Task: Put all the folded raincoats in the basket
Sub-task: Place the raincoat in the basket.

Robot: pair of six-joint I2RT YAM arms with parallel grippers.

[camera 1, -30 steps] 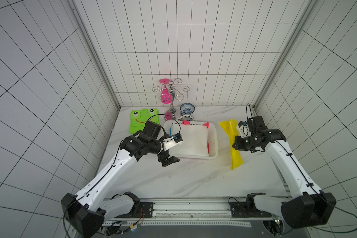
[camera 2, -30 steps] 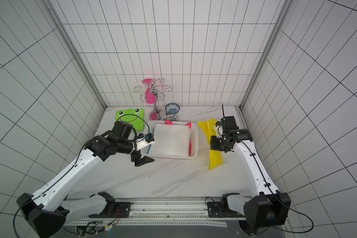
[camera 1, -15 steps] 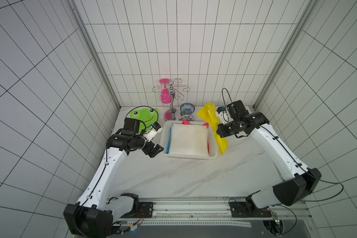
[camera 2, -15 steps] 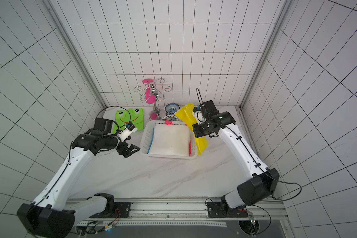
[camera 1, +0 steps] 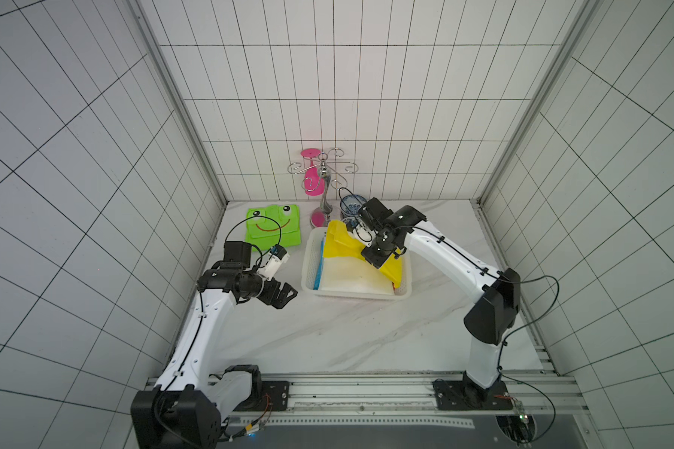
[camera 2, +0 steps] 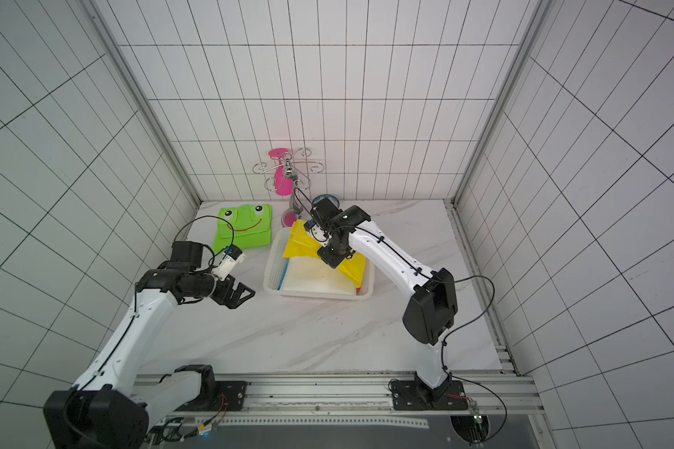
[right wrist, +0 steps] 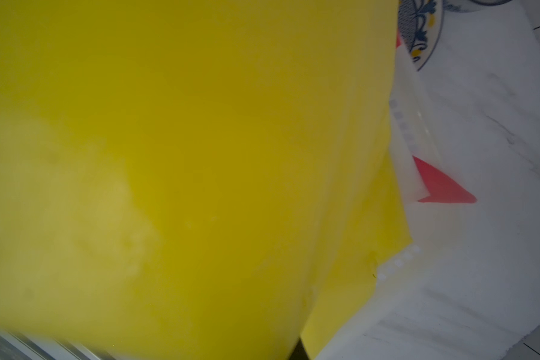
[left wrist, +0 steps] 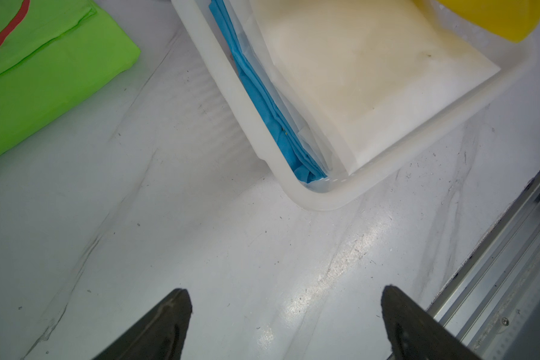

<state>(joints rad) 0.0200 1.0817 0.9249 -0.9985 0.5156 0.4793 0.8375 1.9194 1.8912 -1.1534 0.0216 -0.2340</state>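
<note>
Editor: Position of the raincoat [camera 1: 339, 248]?

Photographer: Over the white basket [camera 1: 357, 297], draped across its far right part, above a white folded sheet [camera 1: 351, 276] and a blue one [camera 1: 320, 268] lying inside. Whether its low end rests on them, I cannot tell.

Editor: Which way does it run?

Photographer: Long axis diagonal in both top views, with one corner up at the basket's far left corner and the other end down by the right wall. The right gripper [camera 1: 372, 258] pinches it near the middle, jaws pressed together on the fabric. Yellow fills the right wrist view.

Editor: Against a second ago?

Photographer: Then it hung beside the basket on the right, over bare table, long axis running near to far. Half a second ago it had reached the far right corner. The left gripper [camera 1: 287, 295], spread wide and holding nothing, has eased slightly leftward and sits over the table just off the basket's near left corner.
</note>
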